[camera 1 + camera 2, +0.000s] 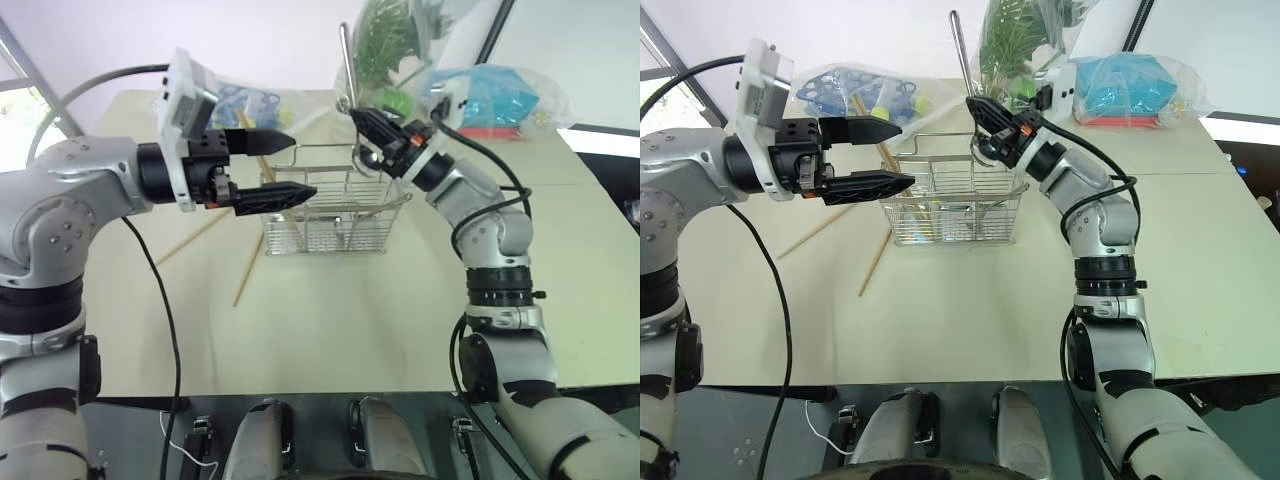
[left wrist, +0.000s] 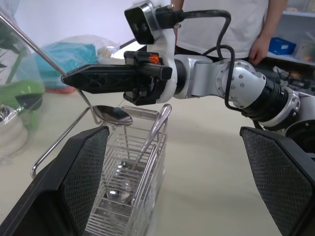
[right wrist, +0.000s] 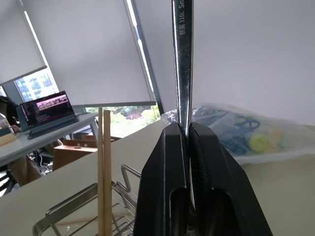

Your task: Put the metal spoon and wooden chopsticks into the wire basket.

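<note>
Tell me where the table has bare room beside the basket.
Free: the table in front of the basket, and the stretch to its right. Crowded: left of the basket, where loose chopsticks lie, and behind it, with plastic bags.

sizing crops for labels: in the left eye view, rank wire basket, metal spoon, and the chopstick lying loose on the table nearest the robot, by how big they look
1. wire basket
2. and 3. metal spoon and loose chopstick, in that order: both thin, but the spoon's visible length is greater; the spoon is partly hidden by the right gripper.

At the table's far edge we see a bagged green plant, a bagged blue item, and a wrapped blue rack.
</note>
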You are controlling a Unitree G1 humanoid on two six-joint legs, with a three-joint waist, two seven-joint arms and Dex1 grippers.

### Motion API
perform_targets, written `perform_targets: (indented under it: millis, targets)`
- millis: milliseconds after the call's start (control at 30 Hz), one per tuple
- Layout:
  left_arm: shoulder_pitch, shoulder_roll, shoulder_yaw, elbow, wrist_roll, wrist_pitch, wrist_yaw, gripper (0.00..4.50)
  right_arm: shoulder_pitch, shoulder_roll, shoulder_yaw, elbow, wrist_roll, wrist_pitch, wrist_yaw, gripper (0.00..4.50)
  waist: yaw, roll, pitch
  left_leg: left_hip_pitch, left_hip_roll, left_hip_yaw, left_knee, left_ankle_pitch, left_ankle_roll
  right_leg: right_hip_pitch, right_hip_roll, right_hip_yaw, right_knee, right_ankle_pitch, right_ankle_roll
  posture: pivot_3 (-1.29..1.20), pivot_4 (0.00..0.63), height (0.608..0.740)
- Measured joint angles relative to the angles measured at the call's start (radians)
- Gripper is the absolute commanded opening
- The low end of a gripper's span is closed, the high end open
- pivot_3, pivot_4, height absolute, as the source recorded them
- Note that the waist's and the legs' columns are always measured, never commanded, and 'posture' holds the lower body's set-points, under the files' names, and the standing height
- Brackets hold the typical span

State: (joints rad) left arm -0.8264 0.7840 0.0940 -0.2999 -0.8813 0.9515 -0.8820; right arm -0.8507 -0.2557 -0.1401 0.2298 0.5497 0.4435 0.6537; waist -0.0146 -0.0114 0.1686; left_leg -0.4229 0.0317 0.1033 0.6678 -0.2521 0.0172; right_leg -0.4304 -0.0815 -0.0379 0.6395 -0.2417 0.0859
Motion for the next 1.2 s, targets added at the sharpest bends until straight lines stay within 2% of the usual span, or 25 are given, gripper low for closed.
perform_targets:
  millis: [133, 167, 233, 433, 600, 767, 900, 967, 1067, 1200]
  targets:
    - [0.000, 0.000, 0.000, 0.000, 0.000, 0.000, 0.000, 4.50, 0.018, 0.000, 0.004, 0.000, -0.011, -0.005, 0.005, 3.03, 0.000, 0.000, 0.000, 0.000, 0.000, 0.000, 0.000, 0.000, 0.000, 0.000, 0.000, 0.000, 0.000, 0.000, 0.000, 0.00, 0.150, 0.720]
    - [0.000, 0.000, 0.000, 0.000, 0.000, 0.000, 0.000, 4.50, 0.021, 0.000, 0.004, -0.001, -0.012, -0.005, 0.006, 3.67, 0.000, 0.000, 0.000, 0.000, 0.000, 0.000, 0.000, 0.000, 0.000, 0.000, 0.000, 0.000, 0.000, 0.000, 0.000, 0.00, 0.150, 0.720]
    - [0.000, 0.000, 0.000, 0.000, 0.000, 0.000, 0.001, 4.50, 0.024, -0.001, 0.003, -0.005, -0.013, -0.004, 0.004, 4.48, 0.001, 0.000, 0.000, 0.000, 0.000, 0.000, 0.000, 0.000, 0.000, 0.000, 0.000, 0.000, 0.000, 0.000, 0.000, 0.00, 0.150, 0.720]
    - [0.000, 0.000, 0.000, 0.000, 0.001, -0.001, 0.002, 4.50, 0.026, -0.018, -0.002, -0.026, -0.012, 0.006, 0.003, 4.48, 0.001, 0.000, 0.000, 0.000, 0.000, 0.000, 0.000, 0.000, 0.000, 0.000, 0.000, 0.000, 0.000, 0.000, 0.000, 0.00, 0.150, 0.720]
    - [0.000, -0.002, 0.000, 0.006, 0.014, -0.008, 0.017, 4.50, -0.026, -0.081, -0.038, -0.017, 0.027, 0.064, 0.010, 4.48, 0.000, 0.000, 0.000, 0.000, 0.000, 0.000, 0.000, 0.000, 0.000, 0.000, 0.000, 0.000, 0.000, 0.000, 0.000, 0.00, 0.150, 0.720]
    - [-0.035, -0.010, 0.012, 0.074, 0.048, -0.027, 0.064, 4.50, -0.204, -0.205, -0.098, -0.030, 0.145, 0.182, 0.100, 4.48, 0.001, 0.001, 0.001, -0.001, 0.000, 0.000, -0.001, -0.002, 0.003, -0.002, 0.000, 0.000, 0.000, 0.000, 0.000, 0.00, 0.150, 0.720]
    - [-0.074, 0.005, 0.041, 0.146, 0.086, -0.049, 0.088, 4.50, -0.226, -0.339, -0.069, -0.122, 0.214, 0.291, 0.253, 4.48, 0.002, 0.001, 0.001, -0.002, 0.000, 0.000, 0.000, -0.003, 0.005, -0.002, 0.000, 0.000, -0.001, 0.000, 0.000, 0.00, 0.150, 0.720]
    - [-0.088, 0.038, 0.045, 0.179, 0.104, -0.053, 0.080, 4.50, -0.186, -0.412, -0.019, -0.206, 0.219, 0.326, 0.335, 4.48, 0.002, 0.000, 0.001, -0.002, 0.000, 0.000, -0.001, -0.003, 0.005, -0.002, 0.000, 0.000, -0.001, 0.000, 0.000, 0.00, 0.150, 0.720]
    - [-0.084, 0.147, 0.046, 0.243, 0.169, -0.093, 0.029, 4.50, -0.085, -0.500, 0.049, -0.338, 0.221, 0.382, 0.417, 4.48, -0.003, 0.000, 0.001, -0.002, 0.000, 0.001, -0.001, -0.003, 0.005, -0.002, 0.000, 0.000, -0.001, 0.000, 0.000, 0.00, 0.150, 0.720]
    - [-0.029, 0.288, 0.028, 0.359, 0.284, -0.185, -0.082, 4.50, 0.035, -0.547, 0.058, -0.449, 0.242, 0.417, 0.450, 4.48, 0.000, 0.000, 0.001, -0.002, 0.000, 0.001, -0.001, -0.003, 0.005, -0.004, 0.000, 0.000, 0.000, 0.000, 0.000, 0.00, 0.150, 0.720]
